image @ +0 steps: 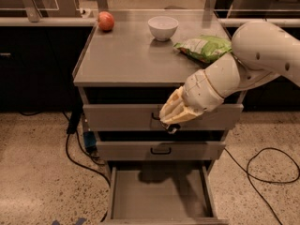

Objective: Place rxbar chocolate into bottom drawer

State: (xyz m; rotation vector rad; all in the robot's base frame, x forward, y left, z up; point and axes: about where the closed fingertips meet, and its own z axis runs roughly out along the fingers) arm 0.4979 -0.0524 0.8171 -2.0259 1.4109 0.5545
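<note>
The robot's cream two-finger hand hangs in front of the grey tabletop's front edge, a little below it and nearer the right front corner than the left. It is in front of the top grey drawer. The hand looks closed narrow on a small dark thing that pokes out under its tip. I think this is the small flat rxbar chocolate in its dark wrapper. Only its end shows, so I cannot tell which way its long side runs.

The wide grey bottom drawer is pulled out and open. It sits low, under the hand and out toward the front. The bare floor of the tray lies a bit to the left of the hand too. So the next move should be down and forward, past the middle grey drawer (its face sticks out a little, so the hand could bump it).

On the tabletop sit a red apple near the back left corner, a white bowl by the back edge, and a green and white crinkly bag near the right edge.
</note>
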